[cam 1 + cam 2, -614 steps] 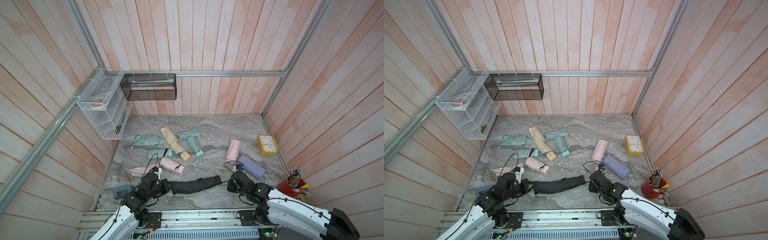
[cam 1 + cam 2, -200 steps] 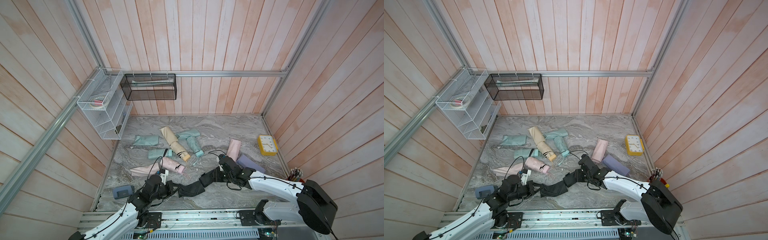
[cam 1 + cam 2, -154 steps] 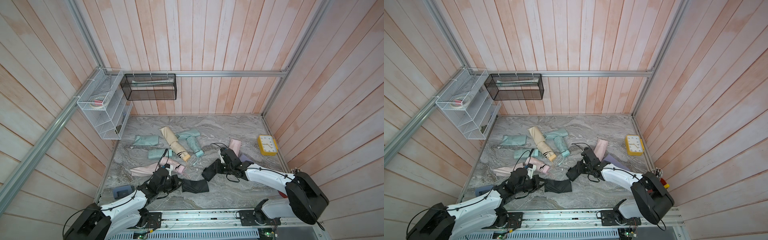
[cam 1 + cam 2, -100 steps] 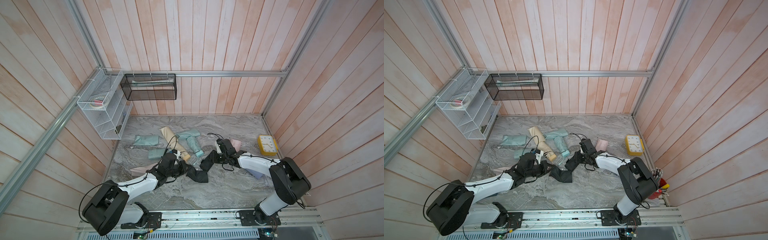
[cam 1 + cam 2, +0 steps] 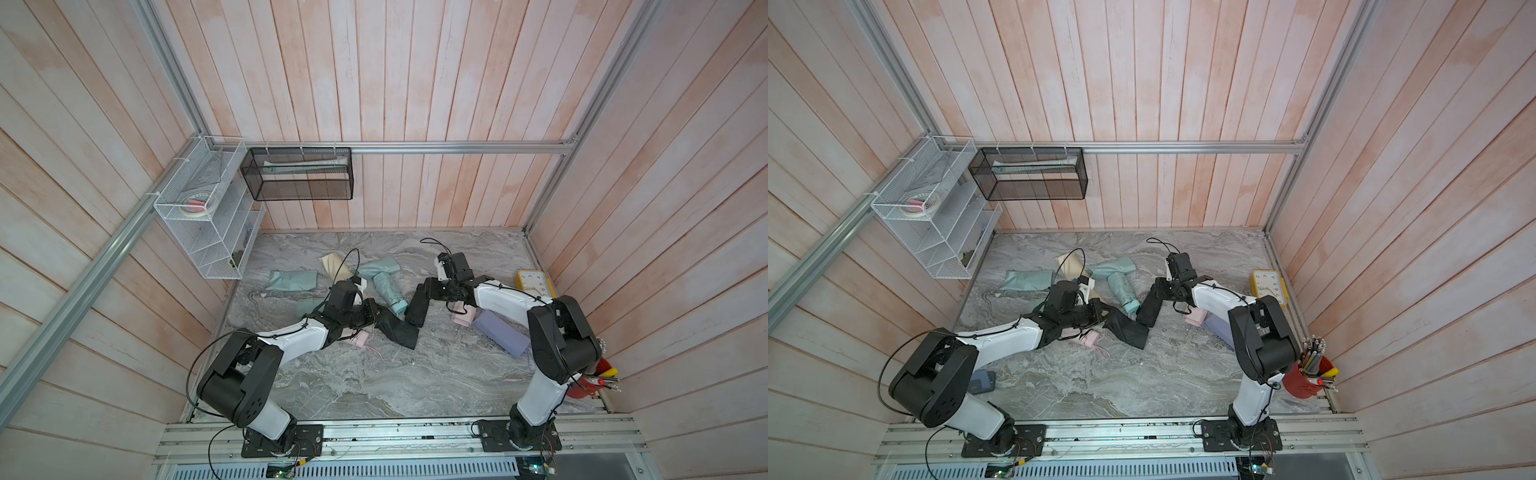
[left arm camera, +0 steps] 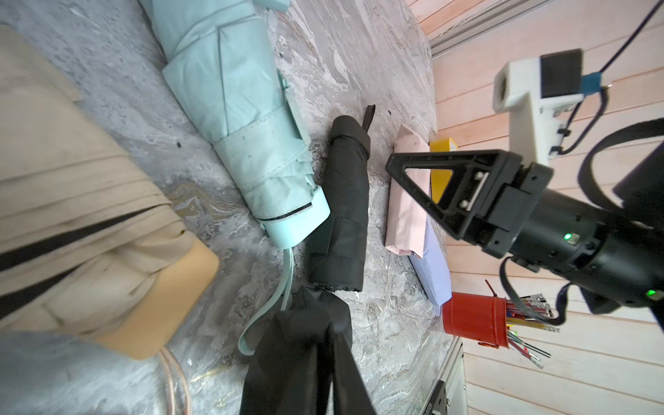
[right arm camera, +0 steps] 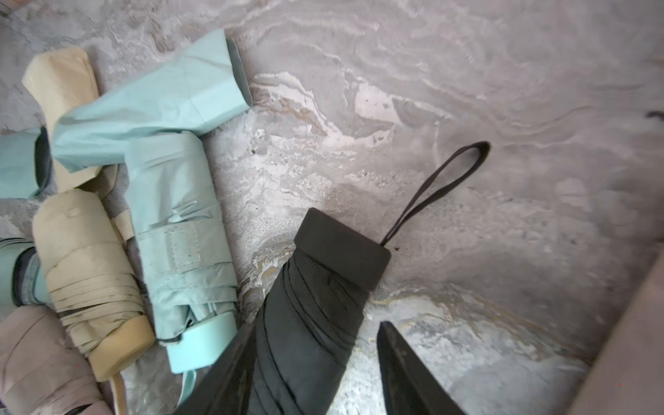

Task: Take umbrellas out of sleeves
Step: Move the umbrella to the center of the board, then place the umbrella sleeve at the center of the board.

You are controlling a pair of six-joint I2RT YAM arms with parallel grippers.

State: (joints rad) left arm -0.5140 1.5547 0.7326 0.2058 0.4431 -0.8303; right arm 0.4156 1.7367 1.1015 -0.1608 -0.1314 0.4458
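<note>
Pink plank walls box in a grey marbled worktop [image 5: 374,386]. The black umbrella [image 5: 417,309] lies out of the black sleeve [image 5: 397,330], just beside the mint umbrella [image 5: 388,293], loose by the open right pincer [image 5: 428,291]. The sleeve's end sits at the left pincer [image 5: 376,316]; whether that one grips, I cannot tell. The yellow clock [image 5: 536,282] has numerals too small to read.

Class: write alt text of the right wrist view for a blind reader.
A folded black umbrella, wrist strap trailing, lies on a marble table between the robot's fingers. Beside it lie a mint umbrella, a cream umbrella and a limp mint sleeve.
</note>
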